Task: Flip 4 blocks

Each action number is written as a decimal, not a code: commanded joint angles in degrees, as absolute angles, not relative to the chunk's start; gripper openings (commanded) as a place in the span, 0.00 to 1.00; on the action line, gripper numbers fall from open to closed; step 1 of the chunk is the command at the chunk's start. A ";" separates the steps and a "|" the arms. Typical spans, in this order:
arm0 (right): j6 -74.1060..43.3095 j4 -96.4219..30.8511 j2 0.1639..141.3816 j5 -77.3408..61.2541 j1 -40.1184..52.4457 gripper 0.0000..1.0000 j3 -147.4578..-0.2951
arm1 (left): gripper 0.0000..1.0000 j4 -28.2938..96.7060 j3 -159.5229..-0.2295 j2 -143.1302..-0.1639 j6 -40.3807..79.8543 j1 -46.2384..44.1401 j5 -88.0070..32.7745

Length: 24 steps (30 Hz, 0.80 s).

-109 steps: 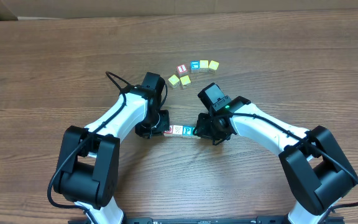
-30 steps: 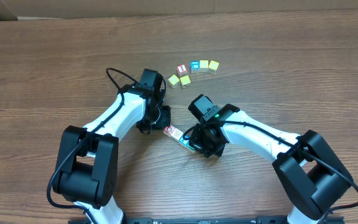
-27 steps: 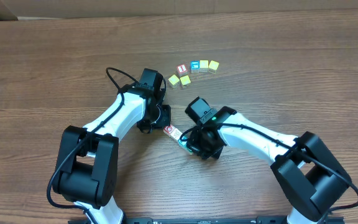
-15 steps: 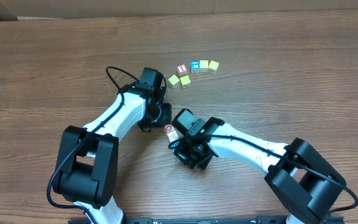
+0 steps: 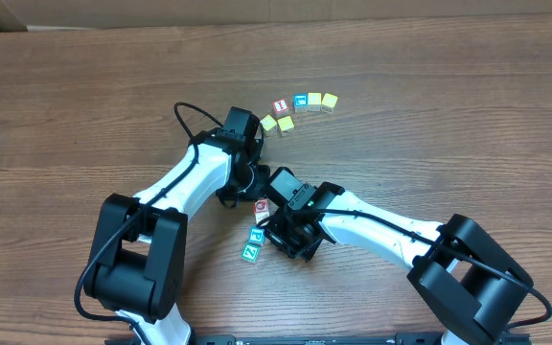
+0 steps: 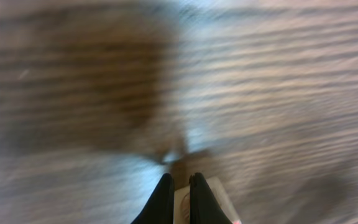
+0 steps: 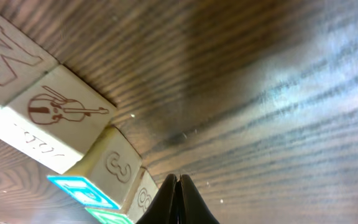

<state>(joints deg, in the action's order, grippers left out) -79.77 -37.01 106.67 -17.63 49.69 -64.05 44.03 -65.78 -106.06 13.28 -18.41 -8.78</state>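
Blocks [image 5: 256, 235] on the desk, strung just beside the right pincer [image 7: 178, 185]; flipping underway, we judge. Both it and the left pincer [image 6: 179, 186] are pressed together, empty; next, a sideways nudge should tip them.

**Left wrist view**
- The whole frame is smeared, and the tabletop [image 6: 272, 87] grain is blurred into stripes.
- Pale block [image 6: 215, 198] beside my left fingers [image 6: 163, 202]: cut by the bottom edge, markings lost in blur.

**Right wrist view**
- Corner block [image 7: 8, 46]: cut by the top and left edges, so only part of its letter shows.
- Lowest block [image 7: 145, 198]: cut by the bottom edge and partly behind my right fingers [image 7: 166, 208].

**Overhead view**
- Both sets of my fingers are hidden beneath my own wrists.
- Far blocks [image 5: 301, 100]: markings too small to read.
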 commanded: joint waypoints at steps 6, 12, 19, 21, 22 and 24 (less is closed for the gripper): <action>-63.99 -35.75 106.63 -6.37 48.03 0.10 -64.49 | 0.04 50.96 -77.80 -107.24 16.71 -13.26 -3.38; -64.01 -33.41 106.63 -1.15 47.18 0.10 -64.49 | 0.04 54.33 -78.85 -107.26 21.76 -11.22 -4.89; -64.01 -30.65 106.63 -1.15 48.12 0.10 -64.49 | 0.04 56.90 -76.38 -107.63 22.68 -11.22 -4.45; -64.01 -30.72 106.63 -1.26 48.51 0.10 -64.49 | 0.04 57.12 -75.68 -107.63 23.03 -11.22 -4.54; -64.01 -30.74 106.63 -1.54 48.71 0.10 -64.49 | 0.04 57.32 -75.35 -107.63 23.27 -11.22 -4.49; -64.01 -30.72 106.63 -2.57 49.01 0.10 -64.49 | 0.04 58.17 -74.85 -107.63 23.40 -11.22 -4.40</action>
